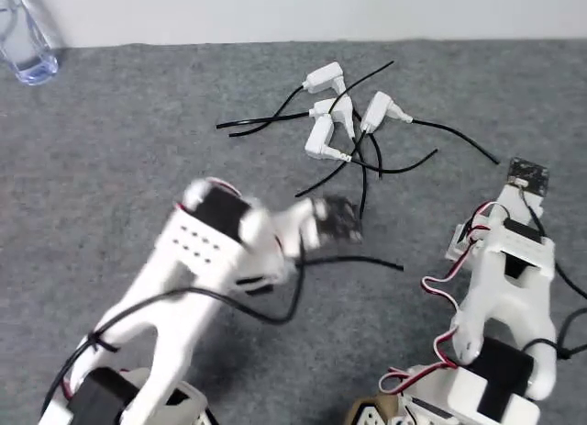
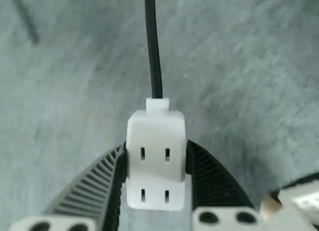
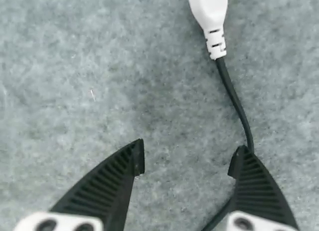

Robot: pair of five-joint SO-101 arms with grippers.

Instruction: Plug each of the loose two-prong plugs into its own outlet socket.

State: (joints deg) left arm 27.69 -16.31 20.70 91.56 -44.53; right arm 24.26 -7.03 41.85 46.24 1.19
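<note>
My left gripper (image 2: 156,148) is shut on a white outlet socket (image 2: 154,133) with two pairs of slots facing the camera; its black cord (image 2: 152,46) runs away over the grey carpet. In the high view this gripper (image 1: 260,260) hovers just in front of a tangle of several white plug pieces (image 1: 332,111) with black cords. My right gripper (image 3: 190,148) is open above bare carpet, with a white plug (image 3: 212,16) beyond its tips and that plug's cord (image 3: 238,111) passing by one finger. It stands at the right (image 1: 529,175), apart from the tangle.
The grey carpet (image 1: 119,140) covers the whole table. A clear bottle (image 1: 26,41) stands at the far left corner. The held socket's black cord (image 1: 367,260) hangs between the two arms. White wall lies behind the far edge.
</note>
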